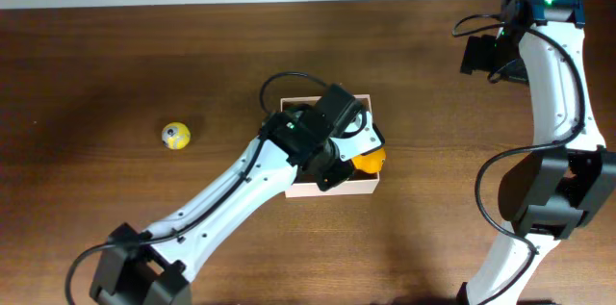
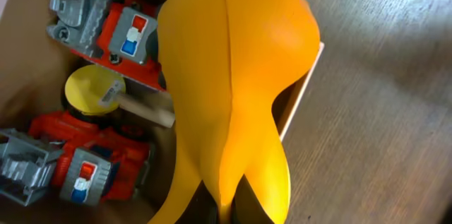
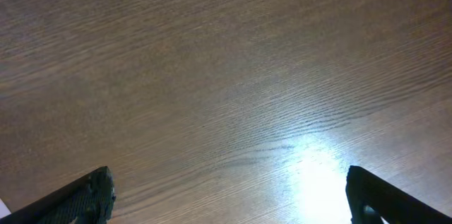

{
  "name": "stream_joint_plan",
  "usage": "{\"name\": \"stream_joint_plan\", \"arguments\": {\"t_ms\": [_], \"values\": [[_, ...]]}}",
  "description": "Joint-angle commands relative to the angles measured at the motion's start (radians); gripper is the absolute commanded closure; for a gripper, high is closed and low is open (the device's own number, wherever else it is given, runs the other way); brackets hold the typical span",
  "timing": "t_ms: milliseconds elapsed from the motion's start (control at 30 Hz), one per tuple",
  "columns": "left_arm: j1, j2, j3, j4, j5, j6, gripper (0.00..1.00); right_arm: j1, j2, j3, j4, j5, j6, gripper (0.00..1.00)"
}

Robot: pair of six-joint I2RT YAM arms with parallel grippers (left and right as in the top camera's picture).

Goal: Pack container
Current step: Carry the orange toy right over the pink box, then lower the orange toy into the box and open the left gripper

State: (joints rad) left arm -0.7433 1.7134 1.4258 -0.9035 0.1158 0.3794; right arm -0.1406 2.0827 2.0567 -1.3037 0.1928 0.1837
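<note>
Shows the container (image 1: 358,188) in the middle of the bench (image 1: 115,55), open face up, square with no longer side, walls roughly parallel to the bench edges. Has the left gripper (image 1: 366,156) jaws pinching an orange toy (image 2: 233,75) over its right wall, toy trucks (image 2: 116,33) filling the left. Leaves bare wood under the right gripper (image 3: 229,196), jaws spread wide.

1. Your left arm (image 1: 231,190) and right arm (image 1: 558,84) had smooth white shells with black joints and bases.
2. Thin black cables (image 1: 479,194) looped beside the links.
3. A green light (image 1: 551,0) glowed on the right wrist.
4. Your right gripper (image 3: 229,196) had matte black fingers (image 3: 85,197).
</note>
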Motion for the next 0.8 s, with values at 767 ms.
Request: {"name": "stream_joint_plan", "arguments": {"t_ms": [767], "values": [[0.076, 0.045, 0.011, 0.019, -0.098, 0.19, 0.98, 0.003, 0.004, -0.004, 0.003, -0.002, 0.004, 0.01]]}}
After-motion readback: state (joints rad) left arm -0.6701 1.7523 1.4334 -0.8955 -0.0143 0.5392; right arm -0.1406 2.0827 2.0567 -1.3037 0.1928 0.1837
